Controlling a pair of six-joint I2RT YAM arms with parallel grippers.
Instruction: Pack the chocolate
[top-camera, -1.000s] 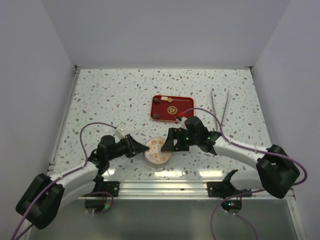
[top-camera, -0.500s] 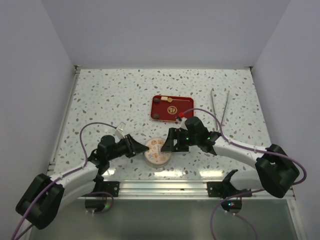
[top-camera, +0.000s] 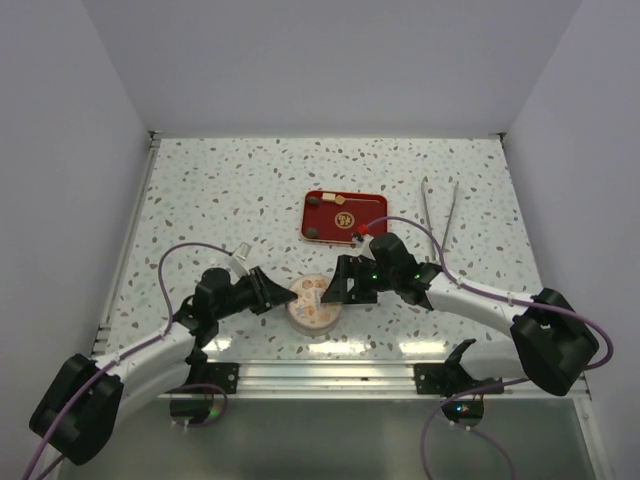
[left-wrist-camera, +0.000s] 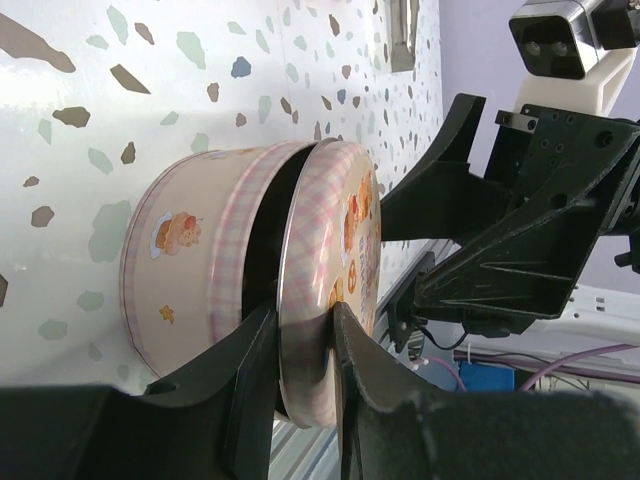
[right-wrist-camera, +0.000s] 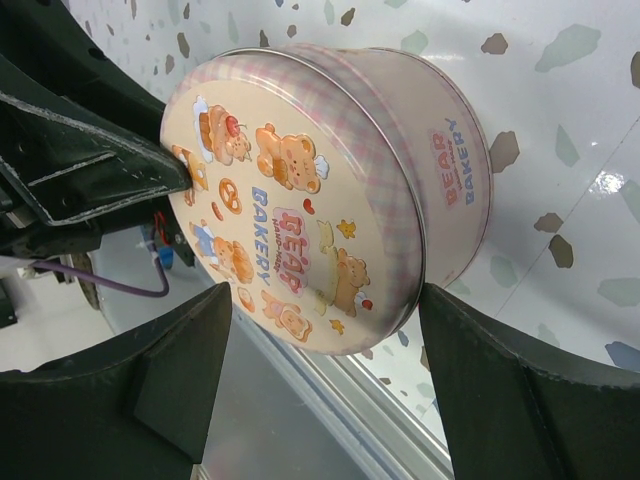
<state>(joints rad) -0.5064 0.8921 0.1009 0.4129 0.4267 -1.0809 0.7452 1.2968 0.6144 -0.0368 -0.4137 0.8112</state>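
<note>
The round bear-print tin (top-camera: 315, 304) stands near the table's front edge. Its lid (left-wrist-camera: 335, 250) is tipped up off the tin body (left-wrist-camera: 180, 260), with a dark gap between them. My left gripper (left-wrist-camera: 303, 310) is shut on the lid's rim, one finger inside and one on the printed top. My right gripper (right-wrist-camera: 326, 292) is open wide and straddles the lid (right-wrist-camera: 280, 220); its right finger (right-wrist-camera: 500, 390) sits at the rim and the left one stands apart. In the red tray (top-camera: 370, 205) lie pieces of chocolate: two dark ones (top-camera: 318, 201) and a cream one (top-camera: 343, 215).
Metal tongs (top-camera: 440, 212) lie to the right of the tray. A metal rail (top-camera: 320, 372) runs along the table's front edge just in front of the tin. White walls close the table in on three sides.
</note>
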